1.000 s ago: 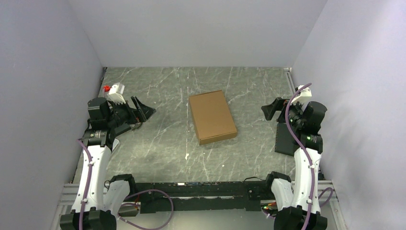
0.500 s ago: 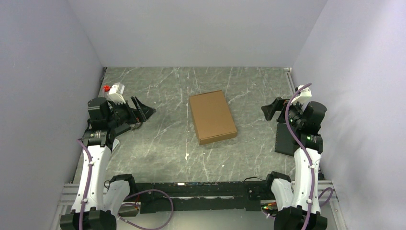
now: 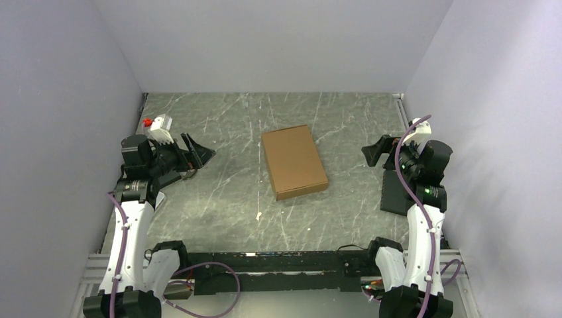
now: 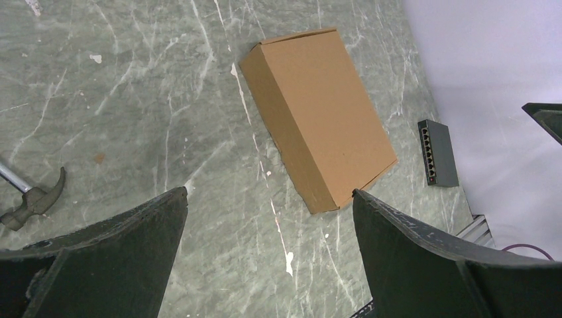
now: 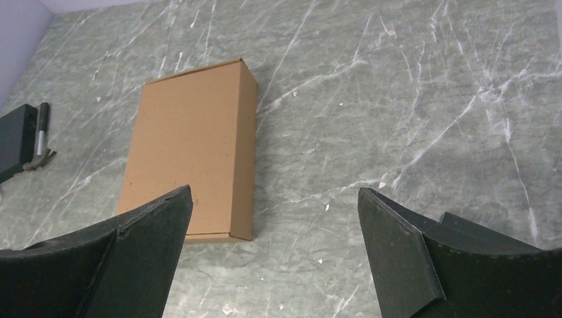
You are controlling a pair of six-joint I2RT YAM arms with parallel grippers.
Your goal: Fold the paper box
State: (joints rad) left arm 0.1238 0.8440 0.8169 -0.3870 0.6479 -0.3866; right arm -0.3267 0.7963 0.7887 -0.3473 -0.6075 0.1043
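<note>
We read no text, label, brand, number or sign in any view. The paper box (image 3: pixel 294 161) shows plain brown faces. Any marking on the small black device (image 4: pixel 437 152) on the table (image 3: pixel 219 199) is too small to read.

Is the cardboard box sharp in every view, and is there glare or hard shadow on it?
Top external: the paper box is sharp, evenly lit, without glare. Left wrist: sharp too, one side face darker; the left gripper shows as dark shapes. Right wrist: sharp, no glare; the right gripper equally dark.
</note>
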